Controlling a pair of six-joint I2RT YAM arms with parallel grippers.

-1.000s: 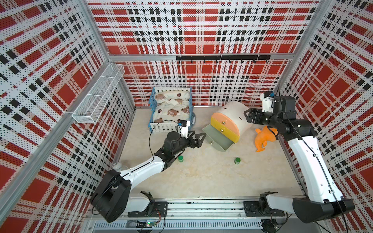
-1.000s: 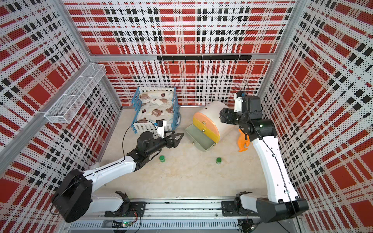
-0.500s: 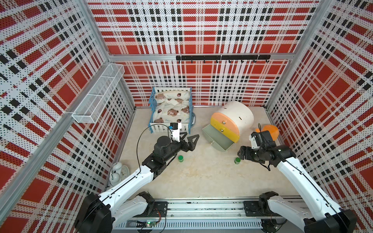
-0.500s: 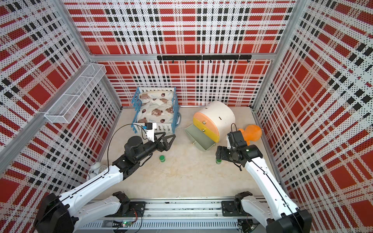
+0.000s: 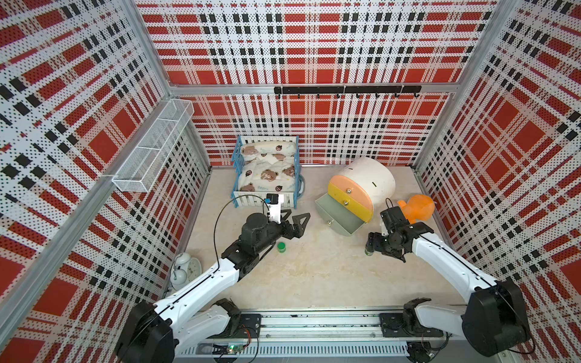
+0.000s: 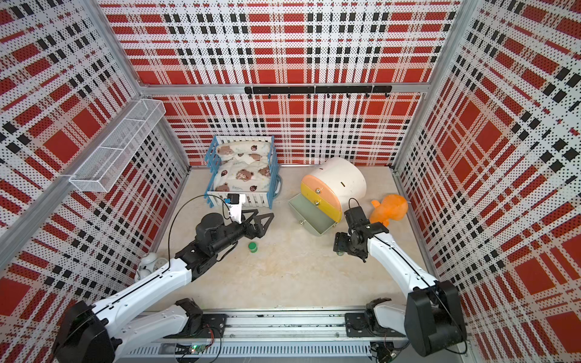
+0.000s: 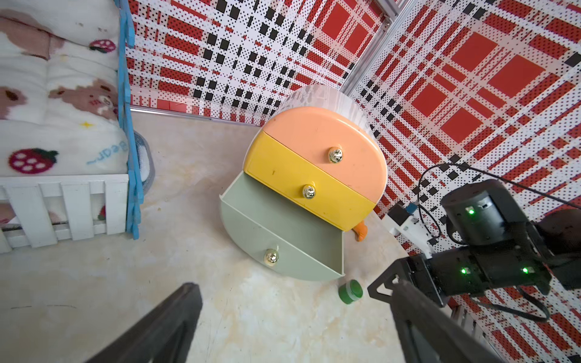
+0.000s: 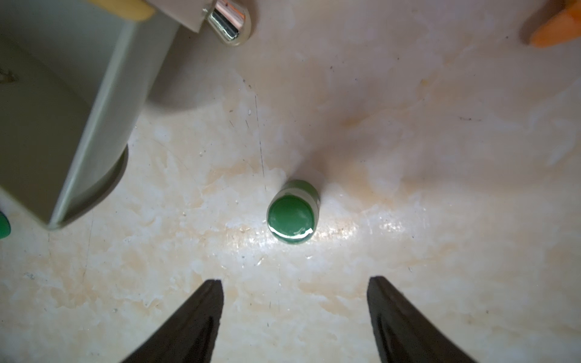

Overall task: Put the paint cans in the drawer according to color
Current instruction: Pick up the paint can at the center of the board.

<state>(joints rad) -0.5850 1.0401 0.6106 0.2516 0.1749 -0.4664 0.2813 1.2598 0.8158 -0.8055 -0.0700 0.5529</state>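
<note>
Right arm has swung down from beside the top of the cabinet (image 5: pixel 367 176) and is now hanging low over the counter (image 5: pixel 314 276). The left arm has drawn back, and an alarm clock (image 5: pixel 186 267) is showing by the left wall.

Working across from there: the left pincer (image 5: pixel 298 215) is hovering just in front of the doll bed (image 5: pixel 267 171), its jaws spread wide and carrying nothing. One green-capped paint can (image 5: pixel 282 247) is standing upright on the counter just beside that arm's wrist, clear of the jaws.

Next comes the cabinet, with its green drawer (image 5: pixel 341 217) at the bottom standing pulled out. The second green-capped paint can (image 8: pixel 292 212) is sitting on the counter just outside the drawer's corner, seen in both top views (image 6: pixel 339 252).

The right pincer (image 8: pixel 295 281) is poised directly above it, jaws parted, with the can lying ahead of the fingertips (image 8: pixel 213 292) and not yet between them. Nothing is gripped.

Far right, the orange soft toy (image 5: pixel 416 212) is lying by the wall.
</note>
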